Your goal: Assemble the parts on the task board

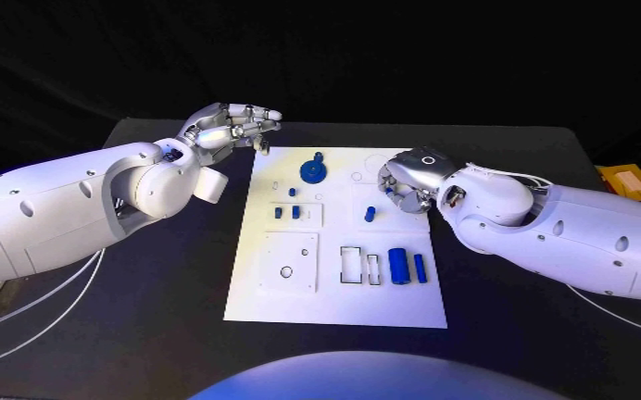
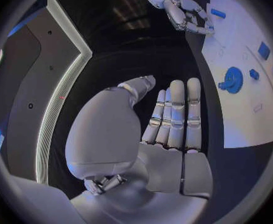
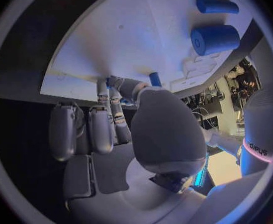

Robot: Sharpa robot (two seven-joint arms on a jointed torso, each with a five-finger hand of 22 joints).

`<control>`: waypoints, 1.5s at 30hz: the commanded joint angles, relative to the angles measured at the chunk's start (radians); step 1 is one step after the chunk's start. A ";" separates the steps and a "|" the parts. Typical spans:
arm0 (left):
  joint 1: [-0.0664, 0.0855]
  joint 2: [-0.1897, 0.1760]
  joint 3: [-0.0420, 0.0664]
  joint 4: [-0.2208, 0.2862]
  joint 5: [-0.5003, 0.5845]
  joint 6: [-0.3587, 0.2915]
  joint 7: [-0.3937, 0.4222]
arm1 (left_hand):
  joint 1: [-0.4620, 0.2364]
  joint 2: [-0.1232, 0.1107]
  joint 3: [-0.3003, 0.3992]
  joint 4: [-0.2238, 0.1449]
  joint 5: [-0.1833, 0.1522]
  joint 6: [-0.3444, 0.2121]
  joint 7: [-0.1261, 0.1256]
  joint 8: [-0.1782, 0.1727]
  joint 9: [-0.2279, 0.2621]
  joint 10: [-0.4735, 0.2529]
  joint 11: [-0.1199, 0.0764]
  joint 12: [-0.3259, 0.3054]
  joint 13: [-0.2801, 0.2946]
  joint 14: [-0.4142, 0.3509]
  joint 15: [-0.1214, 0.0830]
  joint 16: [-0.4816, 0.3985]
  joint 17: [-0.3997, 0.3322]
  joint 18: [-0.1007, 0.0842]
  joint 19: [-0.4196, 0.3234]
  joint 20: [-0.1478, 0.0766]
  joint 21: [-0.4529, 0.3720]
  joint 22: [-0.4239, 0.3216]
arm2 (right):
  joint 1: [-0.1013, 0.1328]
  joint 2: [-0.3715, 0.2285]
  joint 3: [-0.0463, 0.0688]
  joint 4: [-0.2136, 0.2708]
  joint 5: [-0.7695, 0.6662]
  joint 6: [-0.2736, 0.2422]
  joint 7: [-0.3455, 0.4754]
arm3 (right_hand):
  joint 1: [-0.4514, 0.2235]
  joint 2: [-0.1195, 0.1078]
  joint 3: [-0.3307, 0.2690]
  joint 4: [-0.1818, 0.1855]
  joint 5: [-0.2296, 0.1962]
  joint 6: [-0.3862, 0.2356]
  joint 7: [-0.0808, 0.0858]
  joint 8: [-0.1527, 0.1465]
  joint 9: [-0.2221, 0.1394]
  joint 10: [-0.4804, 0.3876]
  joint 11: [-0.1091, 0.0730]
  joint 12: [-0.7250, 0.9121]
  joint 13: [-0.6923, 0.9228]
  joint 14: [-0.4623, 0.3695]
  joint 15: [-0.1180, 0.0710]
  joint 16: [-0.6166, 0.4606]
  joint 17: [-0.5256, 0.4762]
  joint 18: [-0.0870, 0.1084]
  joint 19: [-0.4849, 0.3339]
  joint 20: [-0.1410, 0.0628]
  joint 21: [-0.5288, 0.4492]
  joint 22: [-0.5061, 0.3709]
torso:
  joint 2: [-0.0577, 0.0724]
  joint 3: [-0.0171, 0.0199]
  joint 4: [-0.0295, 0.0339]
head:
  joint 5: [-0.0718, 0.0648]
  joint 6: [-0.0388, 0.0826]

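Black table (image 1: 160, 326) carries the white task board (image 1: 334, 303), with no readable writing on it. Blue gear (image 1: 314, 171) sits near its far edge; two blue cylinders (image 1: 398, 264) lie near its right side. Left hand (image 1: 235, 126) hovers beside the board, fingers released and straight. Right hand (image 1: 405, 182) hovers low over the board; whether it grasps anything I cannot tell.

The desk (image 1: 160, 344) has a matte black top. Behind its far edge hangs a black curtain (image 1: 347, 39) that closes off the background. Beyond the right edge of the desk sits a yellow object (image 1: 622, 178), partly cut off.
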 commanded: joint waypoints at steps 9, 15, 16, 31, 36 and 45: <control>0.001 0.002 0.001 0.001 0.003 0.014 -0.012 | 0.005 0.000 -0.001 -0.006 0.002 -0.012 0.006 -0.006 -0.003 -0.013 0.003 -0.008 -0.004 -0.001 0.010 -0.006 -0.004 0.012 0.004 0.003 -0.009 -0.003 | 0.007 -0.014 0.005 0.022 0.004 -0.070 0.004 | 0.008 0.020 0.019 -0.009 0.002 0.006 0.002 0.003 0.001 0.032 -0.028 0.003 0.003 0.044 -0.005 0.004 -0.002 -0.021 0.023 -0.006 0.009 0.201 | 0.001 -0.0004 -0.0012 | 0.001 0.002; 0.001 0.002 0.001 -0.001 0.003 0.019 -0.018 | 0.004 0.000 -0.003 -0.006 0.002 -0.015 0.008 -0.008 -0.004 -0.020 0.005 -0.009 -0.006 -0.003 0.011 -0.006 -0.005 0.012 0.003 0.005 -0.011 -0.004 | 0.023 -0.034 0.009 0.053 0.020 -0.083 0.007 | 0.006 0.018 0.019 -0.010 0.001 0.006 0.002 0.002 0.001 0.032 -0.028 0.002 0.003 0.045 -0.005 0.004 -0.001 -0.021 0.024 -0.006 0.011 0.201 | 0.001 -0.0002 -0.0007 | 0.001 0.002; 0.001 0.002 0.001 -0.002 0.003 0.019 -0.019 | 0.004 0.000 -0.003 -0.006 0.002 -0.016 0.008 -0.009 -0.004 -0.022 0.005 -0.010 -0.007 -0.003 0.012 -0.007 -0.005 0.012 0.003 0.005 -0.011 -0.004 | 0.025 -0.038 0.010 0.059 0.024 -0.085 0.007 | 0.005 0.018 0.019 -0.010 0.000 0.007 0.002 0.002 0.002 0.032 -0.028 0.002 0.003 0.045 -0.005 0.005 0.000 -0.021 0.024 -0.006 0.013 0.202 | 0.001 -0.0002 -0.0007 | 0.001 0.002; 0.001 0.008 0.001 -0.004 0.003 0.021 -0.017 | 0.004 0.001 -0.005 -0.006 0.002 -0.018 0.009 -0.010 -0.004 -0.027 0.006 -0.011 -0.008 -0.004 0.013 -0.007 -0.006 0.012 0.002 0.006 -0.013 -0.005 | 0.026 -0.025 0.015 0.201 0.066 -0.101 0.031 | 0.004 0.017 0.019 -0.011 0.000 0.007 0.002 0.002 0.002 0.032 -0.028 0.001 0.003 0.045 -0.005 0.005 0.000 -0.021 0.024 -0.006 0.012 0.201 | 0.000 0.0008 -0.0018 | 0.033 0.002; 0.001 0.015 0.001 -0.007 0.003 0.022 -0.016 | 0.004 0.001 -0.005 -0.006 0.002 -0.019 0.010 -0.010 -0.004 -0.028 0.007 -0.011 -0.009 -0.005 0.013 -0.007 -0.006 0.012 0.002 0.006 -0.013 -0.005 | 0.006 0.017 0.015 0.223 0.069 -0.101 0.047 | 0.004 0.017 0.020 -0.011 0.000 0.007 0.002 0.002 0.002 0.032 -0.028 0.001 0.003 0.045 -0.005 0.005 0.000 -0.021 0.023 -0.006 0.011 0.201 | -0.001 0.0008 -0.0012 | 0.054 -0.001; 0.001 0.027 0.001 -0.010 0.003 0.016 -0.018 | 0.004 0.001 -0.005 -0.006 0.002 -0.019 0.010 -0.010 -0.004 -0.029 0.007 -0.011 -0.009 -0.005 0.014 -0.007 -0.007 0.012 0.002 0.007 -0.014 -0.006 | -0.052 0.099 0.012 0.211 0.068 -0.103 0.073 | 0.005 0.017 0.023 -0.016 0.003 0.006 0.002 0.000 0.002 0.032 -0.028 -0.001 0.003 0.045 -0.005 0.005 -0.001 -0.020 0.022 -0.006 0.008 0.200 | 0.002 -0.0008 0.0005 | 0.085 -0.005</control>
